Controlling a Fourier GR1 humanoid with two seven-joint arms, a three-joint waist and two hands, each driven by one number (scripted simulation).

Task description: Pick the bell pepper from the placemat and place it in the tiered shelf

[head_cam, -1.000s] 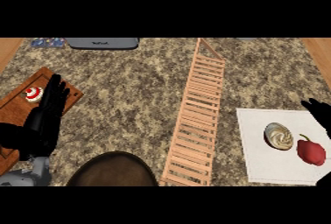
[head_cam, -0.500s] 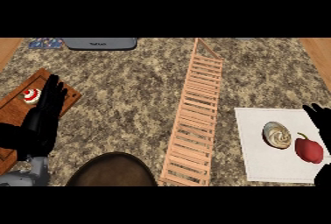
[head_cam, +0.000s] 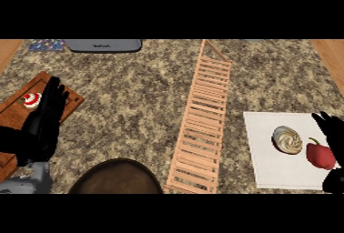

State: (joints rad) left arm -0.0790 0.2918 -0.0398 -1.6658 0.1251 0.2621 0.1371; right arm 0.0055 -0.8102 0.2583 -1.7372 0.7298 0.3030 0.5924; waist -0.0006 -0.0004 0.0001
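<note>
A red bell pepper (head_cam: 321,154) lies on the white placemat (head_cam: 269,173) at the right, beside a cream swirled pastry (head_cam: 289,139). My right hand (head_cam: 332,132) shows at the right edge, fingers straight, just right of the pepper and partly cut off by the frame. The wooden slatted tiered shelf (head_cam: 204,118) runs down the middle of the counter. My left hand (head_cam: 44,119) rests open at the left, fingers pointing up, holding nothing.
A wooden board (head_cam: 13,113) at the left carries a red and white cupcake (head_cam: 31,100). A dark round object (head_cam: 114,177) sits at the bottom centre. A grey appliance (head_cam: 104,44) and a patterned cloth (head_cam: 45,44) stand at the back.
The right hand has crept slightly down along the pepper's right side. The left hand has barely moved.
</note>
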